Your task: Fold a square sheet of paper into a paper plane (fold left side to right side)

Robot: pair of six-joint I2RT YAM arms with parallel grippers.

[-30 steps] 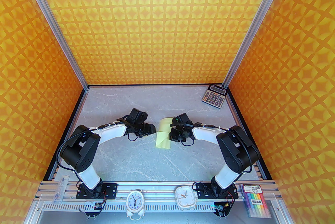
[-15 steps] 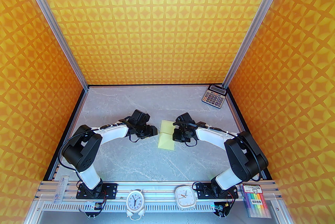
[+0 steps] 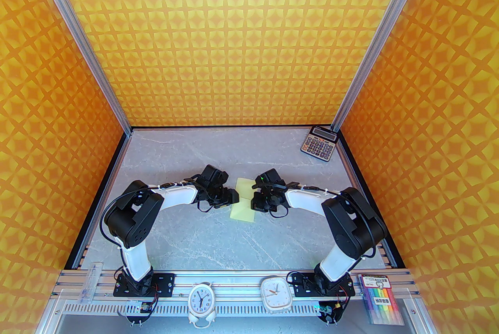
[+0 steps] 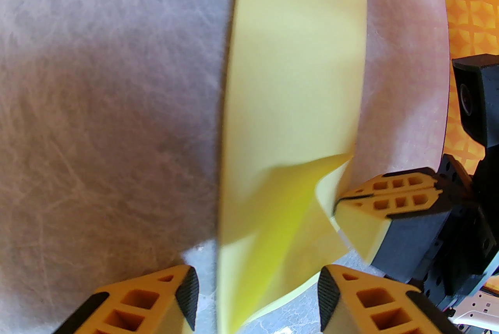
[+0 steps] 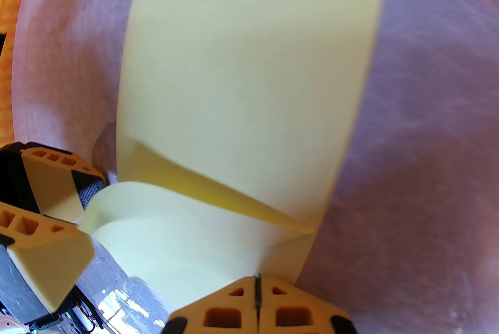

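Since half a second ago the left gripper (image 4: 255,281) is closing in toward frame centre, and the right gripper (image 5: 257,285) is swinging back over the square sheet of paper (image 3: 242,209). Left fingers (image 4: 156,297) are standing spread around a curling flap, holding nothing. Right fingers (image 5: 226,309) are pressing together, seemingly pinching the sheet's edge. The sheet is lying half-folded at the centre of the top view on the grey table (image 3: 218,242). One risk I am seeing: a left grip closing on that loose curl would be skewing the crease — or dragging the sheet sideways.
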